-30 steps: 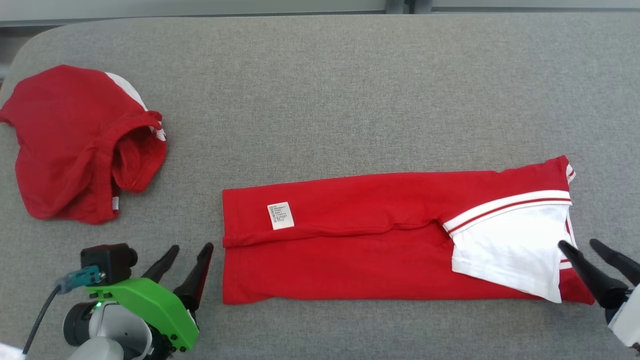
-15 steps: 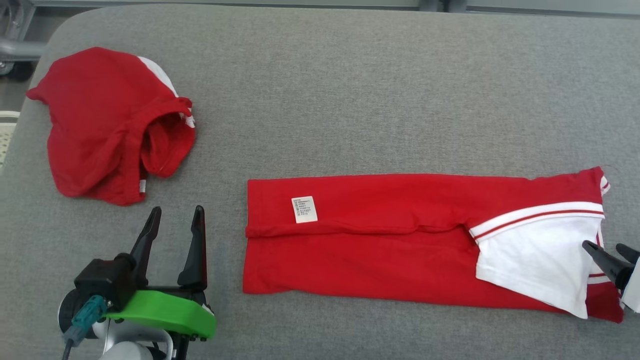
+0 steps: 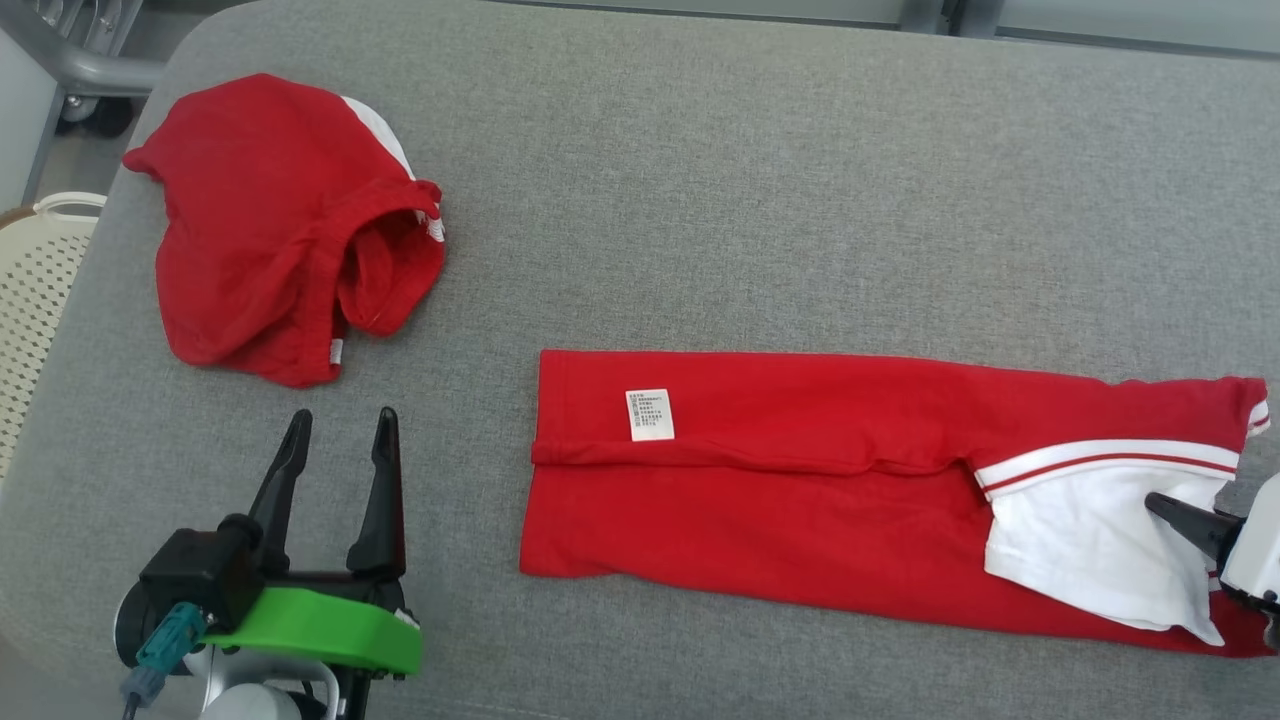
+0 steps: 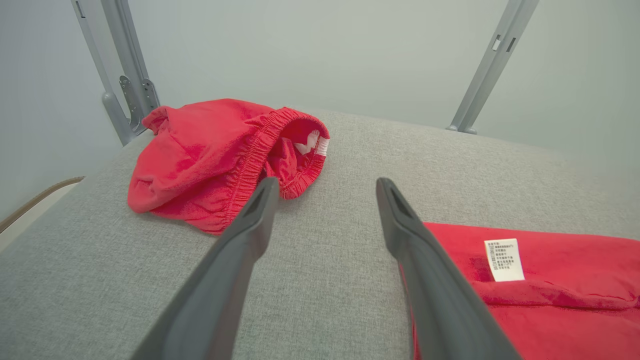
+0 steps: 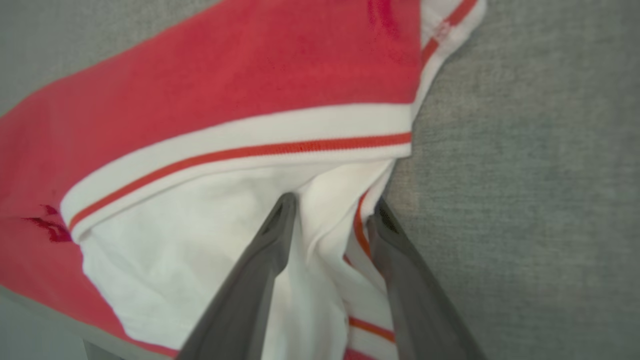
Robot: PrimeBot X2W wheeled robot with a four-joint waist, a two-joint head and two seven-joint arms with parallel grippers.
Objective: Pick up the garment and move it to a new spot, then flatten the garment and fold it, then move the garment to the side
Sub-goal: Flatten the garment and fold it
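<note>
We count two garments on the grey cloth-covered worktop. The folded red garment lies as a long band parallel to the near edge, running from about the middle of the worktop to close by its right edge. A white panel with a red-striped white band sits at its right end. It carries one white care label near its left end. The label has several lines of small print, too fine for us to read. The crumpled red garment sits in the far left corner, its gathered elastic opening turned toward the middle, and we see no readable writing on it.

Our left gripper hovers over bare cloth by the near left corner, between the two garments and touching neither. Its fingers are spread wide around nothing. Our right gripper is at the right end of the folded garment. Its fingers stand part-way apart, astride a raised fold of the white panel, and both fingers rest against the cloth.

Bare grey cloth stretches across the far middle and far right of the worktop. One cream perforated basket stands just off the left edge.
</note>
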